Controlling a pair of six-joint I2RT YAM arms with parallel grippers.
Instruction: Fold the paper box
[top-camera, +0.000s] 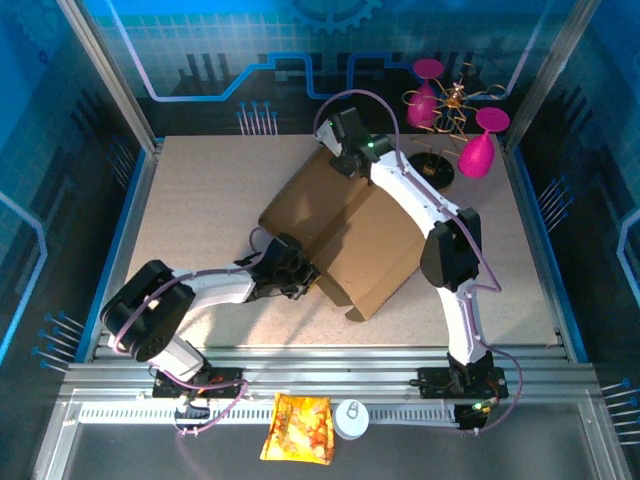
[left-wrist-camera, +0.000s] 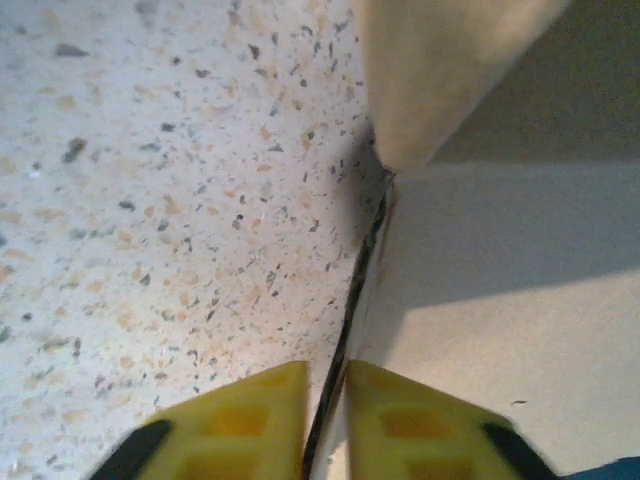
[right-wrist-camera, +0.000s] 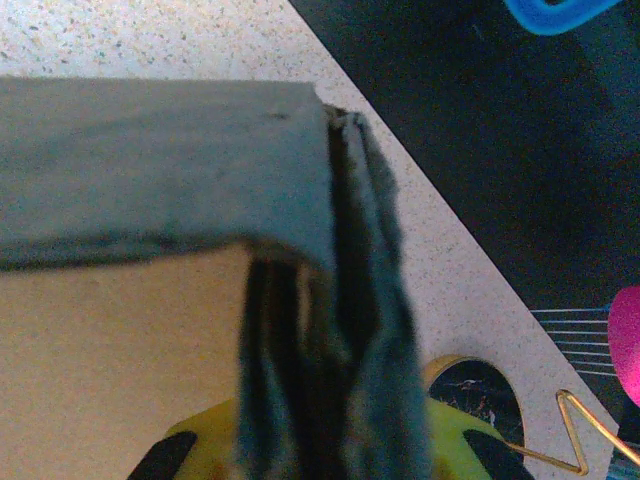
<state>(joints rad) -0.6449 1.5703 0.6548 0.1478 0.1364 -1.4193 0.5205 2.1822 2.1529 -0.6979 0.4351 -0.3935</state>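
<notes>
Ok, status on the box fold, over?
Left gripper shut on paper box, near-left edge. Right gripper shut on its far flap. Fold not finished. Gold wire rack with pink glasses far right, apart from it.

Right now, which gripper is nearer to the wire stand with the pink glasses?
Right. The right gripper grips the far edge of the box, just left of the stand. The left gripper grips its near left edge, farther away.
</notes>
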